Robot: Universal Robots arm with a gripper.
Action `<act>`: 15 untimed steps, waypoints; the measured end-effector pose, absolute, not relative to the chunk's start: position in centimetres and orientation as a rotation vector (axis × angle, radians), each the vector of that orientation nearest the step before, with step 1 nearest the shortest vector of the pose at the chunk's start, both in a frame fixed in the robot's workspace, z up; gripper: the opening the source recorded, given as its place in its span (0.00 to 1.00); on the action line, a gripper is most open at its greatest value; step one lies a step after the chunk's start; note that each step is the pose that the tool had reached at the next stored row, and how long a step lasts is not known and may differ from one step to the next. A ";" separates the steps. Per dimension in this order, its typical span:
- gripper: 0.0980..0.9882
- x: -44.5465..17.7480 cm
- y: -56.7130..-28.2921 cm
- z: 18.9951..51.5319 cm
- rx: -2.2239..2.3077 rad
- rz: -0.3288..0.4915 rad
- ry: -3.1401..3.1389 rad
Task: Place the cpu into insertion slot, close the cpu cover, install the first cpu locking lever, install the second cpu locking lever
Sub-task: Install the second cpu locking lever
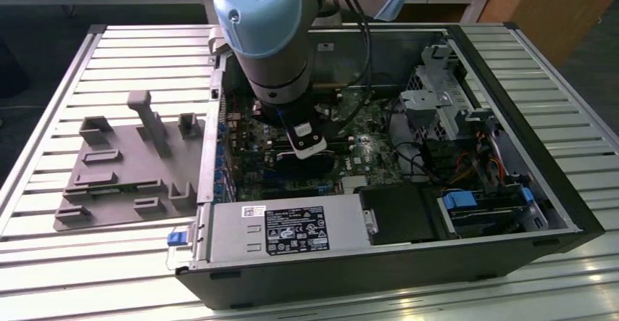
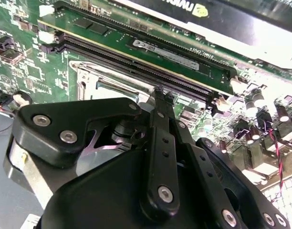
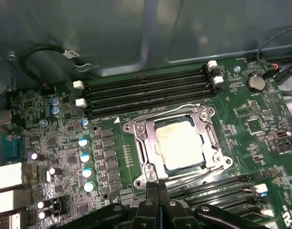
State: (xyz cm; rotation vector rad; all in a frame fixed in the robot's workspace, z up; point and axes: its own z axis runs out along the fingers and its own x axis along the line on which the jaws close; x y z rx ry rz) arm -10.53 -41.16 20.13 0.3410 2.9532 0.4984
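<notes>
So the arm (image 1: 275, 53) is reaching down into the open PC case (image 1: 387, 263), which lies on its side on a slatted table (image 1: 58, 118). The gripper (image 3: 158, 188) sits right at the edge of the socket, fingers pressed together with nothing between them as far as I can see. In the first wrist view the two fingertips (image 3: 152, 187) look closed into one thin black tip, touching or just above the socket's metal frame at its near edge.

The cpu (image 3: 179, 143) is already in the slot (image 3: 210, 125): one silver-grey square sitting flat in the middle. The cover (image 3: 145, 138) is down around it, the chip showing through its window. A thin lever wire (image 3: 158, 110) runs along the far side of the frame by the memory slots; can't tell if it's latched.

Counting stuff: four long memory slots (image 3: 146, 90) on the far side of the socket in the first wrist view, more of them on the near side by the gripper. Four blue-topped capacitors (image 3: 84, 157) in a row beside the socket. In the second wrist view the same fingertips (image 2: 158, 93) sit over the frame's (image 2: 96, 81) edge, with one memory stick (image 2: 151, 45) seated behind.

On the table at the exterior view's left there's one grey fixture (image 1: 126, 169).
</notes>
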 end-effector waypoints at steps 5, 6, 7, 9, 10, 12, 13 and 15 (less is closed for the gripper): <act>0.00 -10.7 -41.2 19.8 0.341 0.503 2.953; 0.00 -10.7 -41.2 19.7 0.341 0.503 2.953; 0.00 -10.8 -41.1 19.6 0.342 0.504 2.953; 0.00 -10.8 -41.1 19.5 0.342 0.504 2.953; 0.00 -10.9 -41.1 19.5 0.341 0.504 2.953; 0.00 -10.9 -41.0 19.4 0.342 0.504 2.953; 0.00 -10.9 -41.0 19.3 0.342 0.504 2.953; 0.00 -10.9 -40.8 19.3 0.342 0.504 2.953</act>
